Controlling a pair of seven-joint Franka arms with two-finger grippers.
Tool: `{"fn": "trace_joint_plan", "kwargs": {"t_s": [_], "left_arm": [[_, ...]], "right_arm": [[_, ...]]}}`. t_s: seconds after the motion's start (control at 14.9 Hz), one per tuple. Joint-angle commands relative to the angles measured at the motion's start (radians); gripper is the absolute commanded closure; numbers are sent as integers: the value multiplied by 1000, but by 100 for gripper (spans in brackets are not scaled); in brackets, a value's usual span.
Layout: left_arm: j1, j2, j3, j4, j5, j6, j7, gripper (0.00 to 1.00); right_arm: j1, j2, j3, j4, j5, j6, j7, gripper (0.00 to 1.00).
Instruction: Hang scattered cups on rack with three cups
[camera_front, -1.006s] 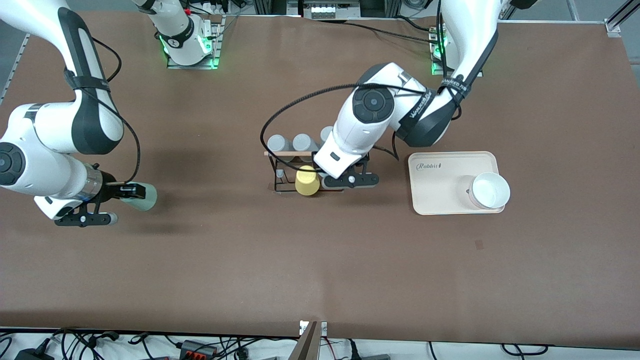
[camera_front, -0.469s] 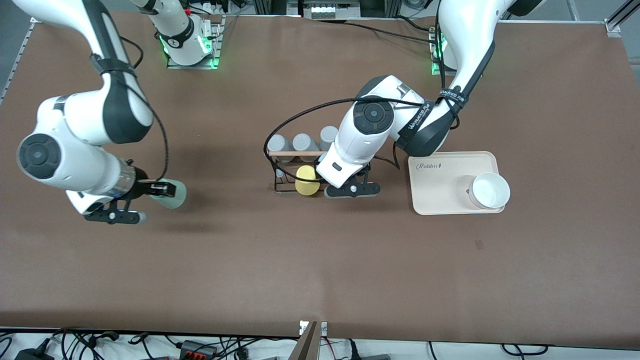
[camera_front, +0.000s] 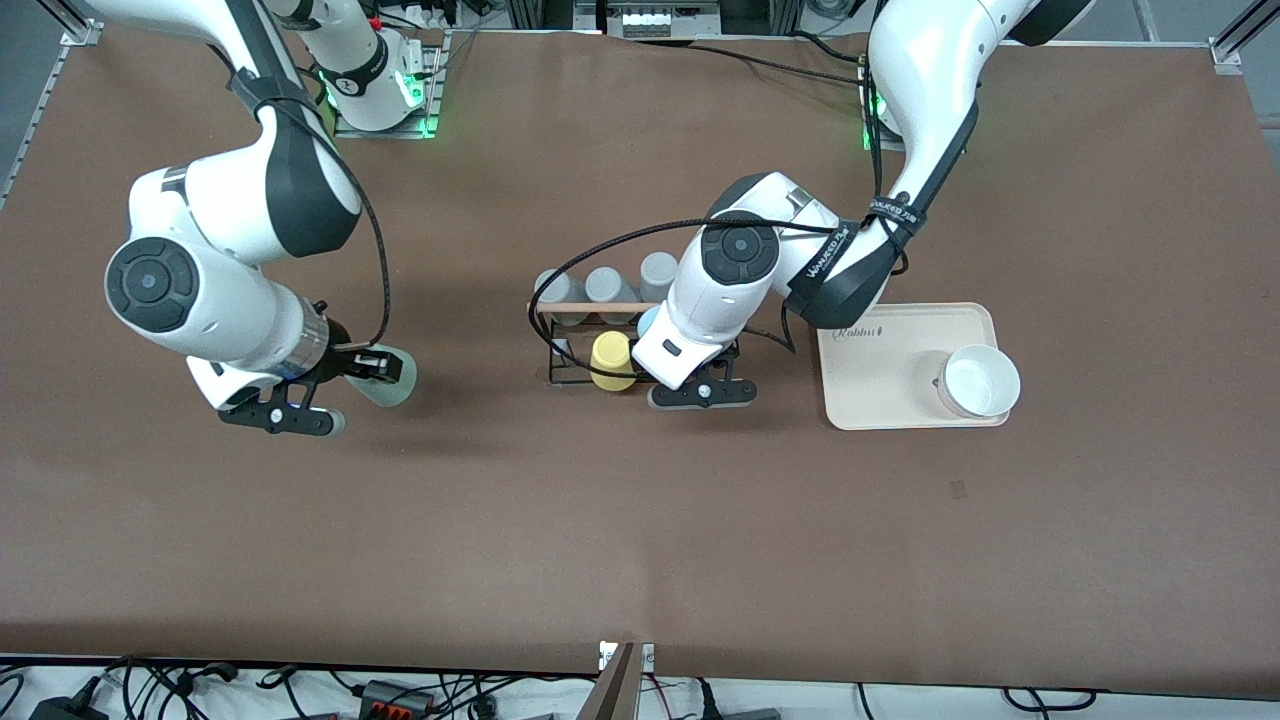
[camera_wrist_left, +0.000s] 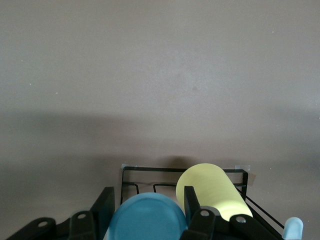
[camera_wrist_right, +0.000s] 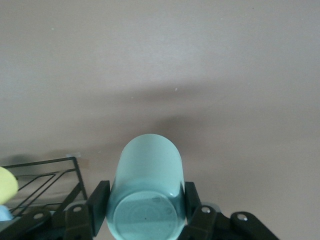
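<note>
The black wire rack (camera_front: 556, 352) with its wooden rod stands mid-table. Three grey cups (camera_front: 604, 285) hang along its side toward the robots, and a yellow cup (camera_front: 612, 360) sits on a peg nearer the front camera. My left gripper (camera_wrist_left: 148, 207) is over the rack beside the yellow cup (camera_wrist_left: 212, 190), shut on the light blue cup (camera_wrist_left: 147, 217); in the front view only a sliver of that blue cup (camera_front: 648, 322) shows past the wrist. My right gripper (camera_wrist_right: 145, 200) is shut on the mint green cup (camera_wrist_right: 147, 185), held on its side over the table toward the right arm's end, short of the rack (camera_wrist_right: 45, 170).
A cream tray (camera_front: 880, 400) lies beside the rack toward the left arm's end, with a white bowl (camera_front: 980, 380) on it. A black cable loops from the left wrist over the grey cups.
The right arm has carried the mint green cup steadily toward the rack. The left gripper has shifted slightly over the rack, and a bit of the blue cup now shows.
</note>
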Motion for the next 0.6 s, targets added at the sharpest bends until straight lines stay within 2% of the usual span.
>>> {"fn": "trace_joint_plan", "kwargs": {"t_s": [0.0,0.13,0.34,0.54], "left_arm": [[-1,20,0,46,12,-8,27,99],[-1,29,0,74,10,-8,24,99],[-11,22,-6,69,15,-15,10,99],[-24,19,-9,49,20,-17,7,99]], "right_arm": [[27,-1,-6,19,10,-23,48,50],[50,-1,-6,19,15,-23,51,51],[82,0,-6,20,88,-23,59,52],[120,0,-6,40,107,-23,60,52]]}}
